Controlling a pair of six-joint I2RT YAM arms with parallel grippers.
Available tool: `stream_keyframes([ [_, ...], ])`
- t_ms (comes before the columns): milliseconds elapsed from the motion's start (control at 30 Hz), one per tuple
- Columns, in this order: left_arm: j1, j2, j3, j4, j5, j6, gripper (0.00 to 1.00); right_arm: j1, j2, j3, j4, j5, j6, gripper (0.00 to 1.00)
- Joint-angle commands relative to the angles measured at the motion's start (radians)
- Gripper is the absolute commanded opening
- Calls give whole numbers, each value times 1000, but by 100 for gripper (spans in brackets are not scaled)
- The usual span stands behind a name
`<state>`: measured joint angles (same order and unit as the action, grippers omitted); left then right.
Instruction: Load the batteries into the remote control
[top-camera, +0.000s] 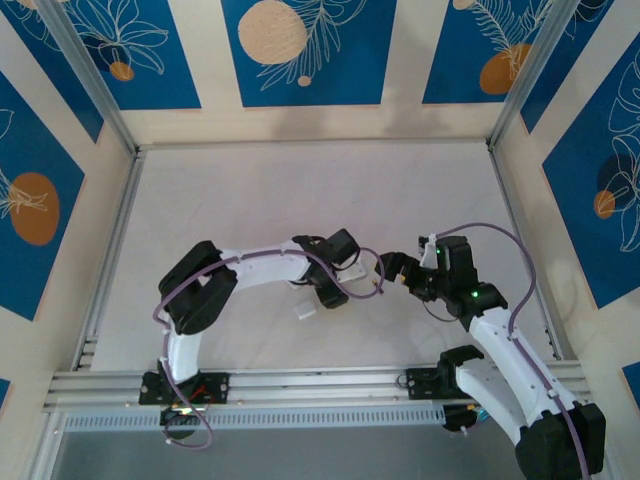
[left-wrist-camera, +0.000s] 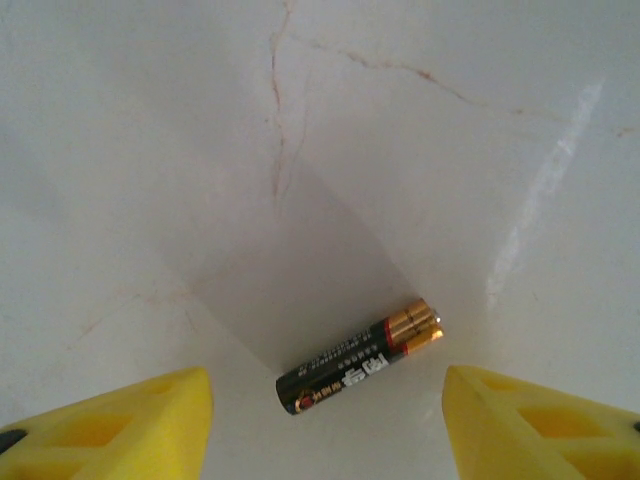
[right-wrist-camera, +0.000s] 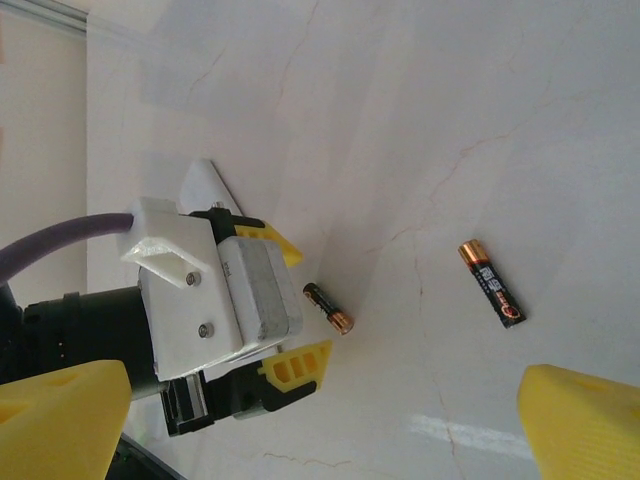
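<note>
Two counted: your right wrist view has the left battery (right-wrist-camera: 328, 307) and the right battery (right-wrist-camera: 491, 282), small dark gold-ended cylinders, on the pale veined stone table (right-wrist-camera: 450, 120); your left wrist view has the left one.
Left battery: between the fingers of the left gripper (right-wrist-camera: 314, 302), untouched; jaws partly spread; long axis diagonal, gold end lower right.
Right battery: lies alone, diagonal, gold end upper left.
Right gripper (right-wrist-camera: 325, 400): spread wide, holding nothing.

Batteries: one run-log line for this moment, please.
left claw: open, straddling first battery on table | right claw: open, empty | second battery: loose on table
</note>
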<state>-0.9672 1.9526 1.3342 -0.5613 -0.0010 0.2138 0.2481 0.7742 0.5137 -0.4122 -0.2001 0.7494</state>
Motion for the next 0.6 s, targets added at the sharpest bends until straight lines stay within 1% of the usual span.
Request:
stream_keyframes([
  [0,-15,28,31,-8,37,21,60,-2,-13,-4,-11,-39,-7,99],
  [67,-15,36,38,-4,53,17,60,-6,-14,-4,-11,-40,-6,99],
  [133,-15,45,47,-9,67,16,58,-13,-18,-4,-16,-42,-3,99],
  [233,-15,58,53,-16,80,16,57,-35,-50,4,-54,-8,12,100],
  [300,-15,61,51,-14,86,16,57,-68,-83,9,-93,18,24,99],
  [400,-14,65,51,-13,90,15,54,-143,-143,9,-151,42,43,99],
  [500,-13,70,51,-14,92,17,53,-236,-198,9,-193,21,47,99],
  [533,-13,72,51,-14,95,18,52,-264,-213,7,-201,4,45,99],
  [567,-13,75,52,-15,99,16,49,-293,-226,2,-202,-17,44,99],
])
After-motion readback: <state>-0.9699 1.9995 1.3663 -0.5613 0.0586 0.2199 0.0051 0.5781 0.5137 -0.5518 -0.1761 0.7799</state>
